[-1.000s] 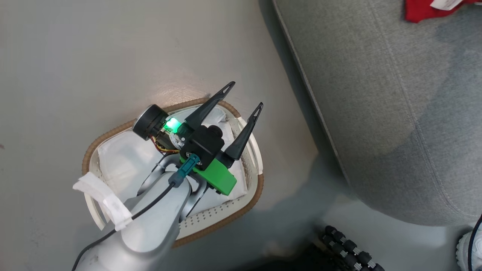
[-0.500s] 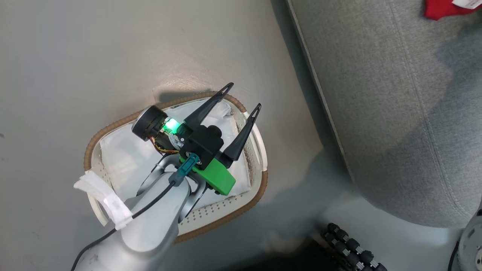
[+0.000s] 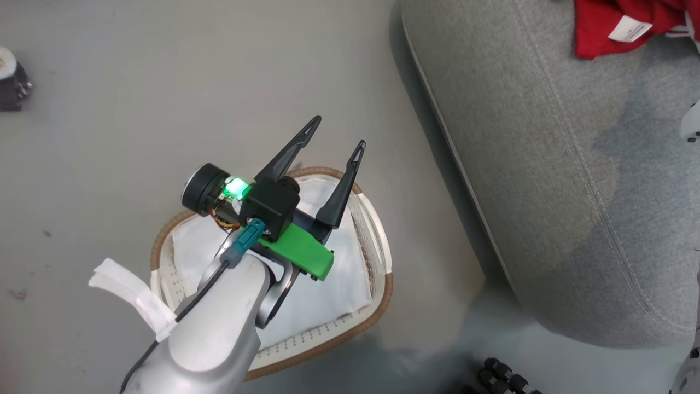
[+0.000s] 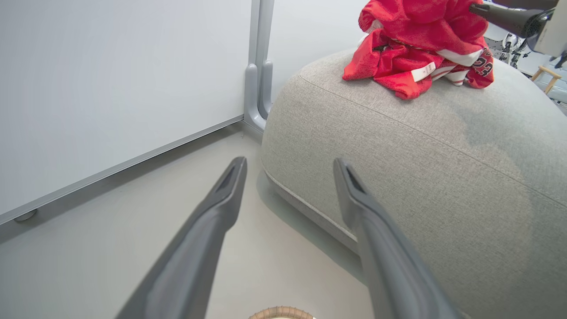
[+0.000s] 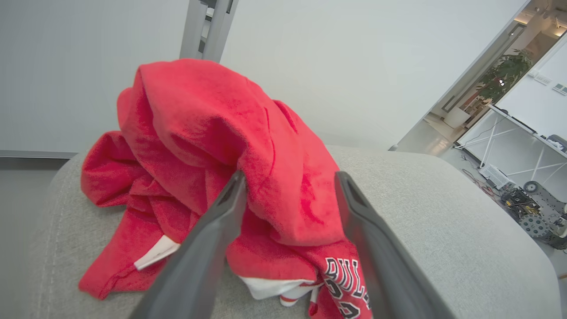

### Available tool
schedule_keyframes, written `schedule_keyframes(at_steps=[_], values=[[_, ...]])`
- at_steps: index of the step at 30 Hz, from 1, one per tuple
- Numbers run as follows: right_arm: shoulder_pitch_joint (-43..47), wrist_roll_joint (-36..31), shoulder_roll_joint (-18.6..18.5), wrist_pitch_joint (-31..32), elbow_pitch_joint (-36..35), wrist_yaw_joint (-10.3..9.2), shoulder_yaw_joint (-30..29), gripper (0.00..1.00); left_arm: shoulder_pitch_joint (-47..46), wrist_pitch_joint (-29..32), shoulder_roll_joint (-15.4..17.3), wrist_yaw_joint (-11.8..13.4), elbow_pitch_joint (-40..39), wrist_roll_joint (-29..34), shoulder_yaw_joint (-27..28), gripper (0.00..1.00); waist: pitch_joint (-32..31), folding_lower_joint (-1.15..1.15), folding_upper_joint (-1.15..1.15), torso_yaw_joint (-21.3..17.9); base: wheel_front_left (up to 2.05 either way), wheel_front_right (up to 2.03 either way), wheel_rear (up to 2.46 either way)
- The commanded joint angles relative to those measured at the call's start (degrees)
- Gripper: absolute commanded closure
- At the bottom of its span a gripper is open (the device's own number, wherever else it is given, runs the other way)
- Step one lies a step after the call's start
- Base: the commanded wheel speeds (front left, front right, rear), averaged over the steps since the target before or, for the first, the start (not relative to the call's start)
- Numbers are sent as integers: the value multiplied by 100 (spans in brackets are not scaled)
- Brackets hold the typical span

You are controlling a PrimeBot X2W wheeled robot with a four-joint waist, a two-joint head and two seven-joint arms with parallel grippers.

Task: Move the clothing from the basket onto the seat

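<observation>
My right claw (image 5: 290,175) is open, with 1 finger on each side of the clothing (image 5: 212,115), which is heaped on top of the seat (image 5: 443,212). If I pull back, a finger could snag the cloth and drag it off the seat. My left claw (image 3: 338,131) is open above the basket (image 3: 385,284), beside the seat. I count 1 red heap, perhaps 2 garments; 1 basket; 1 seat.

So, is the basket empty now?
Empty where visible: the basket holds only its white liner; red clothing lies heaped on the grey seat.
</observation>
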Motion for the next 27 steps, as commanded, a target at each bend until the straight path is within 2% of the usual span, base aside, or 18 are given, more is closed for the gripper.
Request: schedule_keyframes(at_steps=[1, 9, 17, 21, 27], values=[[109, 2, -33, -3, -45, -6, 61, 0, 148, 0, -38, 33, -22, -58, 97, 0, -482, 0, 0, 221, 0, 0, 0], [256, 40, 49, -3, -44, -6, 495, 0, 573, -1, -170, 71, -100, -196, 786, 0, -1200, 0, 0, 548, 0, 0, 0], [617, 169, 435, -3, -106, -6, 958, 0, 1097, -1, -253, 93, 41, -306, 1589, 0, -1779, 0, 0, 910, 0, 0, 0], [1027, 339, 665, -2, -261, -6, 1297, 0, 1512, -1, -310, 88, 167, -376, 2117, 0, -2122, 0, 0, 1100, 0, 0, 0], [1763, 672, 815, -2, -473, -6, 1782, 0, 2104, -1, -392, 130, 84, -276, 2801, 0, -2498, 0, 0, 1252, 0, 0, 0]])
